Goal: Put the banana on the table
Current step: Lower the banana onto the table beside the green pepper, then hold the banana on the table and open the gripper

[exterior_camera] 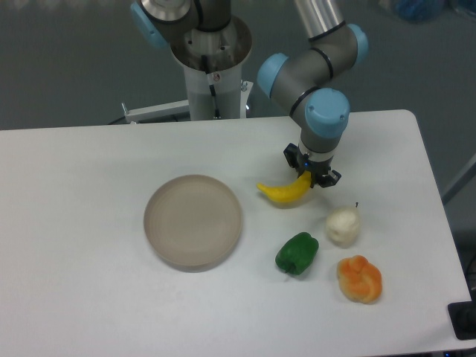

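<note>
You had the gripper [312, 177] w/ jaws pinching the banana [284, 192] at its right tip. Banana sat just right of the plate [193, 221], low over the table [89, 186]; contact w/ table unclear. Green pepper [297, 253] lay below the banana.

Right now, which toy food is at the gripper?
The banana, yellow and curved: its right end is at the gripper. The white piece, green pepper and orange fruit sit farther away.

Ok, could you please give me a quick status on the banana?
Tool shut on banana. Banana low over table, right of plate. Nothing in the way.
</note>
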### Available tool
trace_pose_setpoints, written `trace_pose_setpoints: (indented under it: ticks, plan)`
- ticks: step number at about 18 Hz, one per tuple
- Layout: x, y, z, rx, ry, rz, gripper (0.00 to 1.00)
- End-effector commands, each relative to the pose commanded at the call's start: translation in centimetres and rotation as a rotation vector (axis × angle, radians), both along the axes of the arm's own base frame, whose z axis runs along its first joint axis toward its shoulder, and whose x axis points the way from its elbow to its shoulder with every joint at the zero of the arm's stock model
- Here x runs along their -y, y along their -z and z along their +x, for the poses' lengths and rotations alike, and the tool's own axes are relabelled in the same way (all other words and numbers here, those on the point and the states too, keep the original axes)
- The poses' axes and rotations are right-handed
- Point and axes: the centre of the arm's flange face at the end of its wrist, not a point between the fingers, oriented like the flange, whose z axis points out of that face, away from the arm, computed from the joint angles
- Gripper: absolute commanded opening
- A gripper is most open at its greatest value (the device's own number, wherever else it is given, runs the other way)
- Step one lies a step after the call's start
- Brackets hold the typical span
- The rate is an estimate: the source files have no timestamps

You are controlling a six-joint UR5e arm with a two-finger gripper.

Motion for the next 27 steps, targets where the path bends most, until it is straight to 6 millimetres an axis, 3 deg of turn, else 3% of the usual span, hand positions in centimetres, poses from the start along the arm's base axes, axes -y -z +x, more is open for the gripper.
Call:
trace_pose_setpoints:
  ticks: [13,27]
  plan:
    - [-1.0,0.2,-1.6,-0.012,0.014,0.0,0.32]
    - [-1.1,0.6,-1.8,-0.011,0.017,-0.004,0.34]
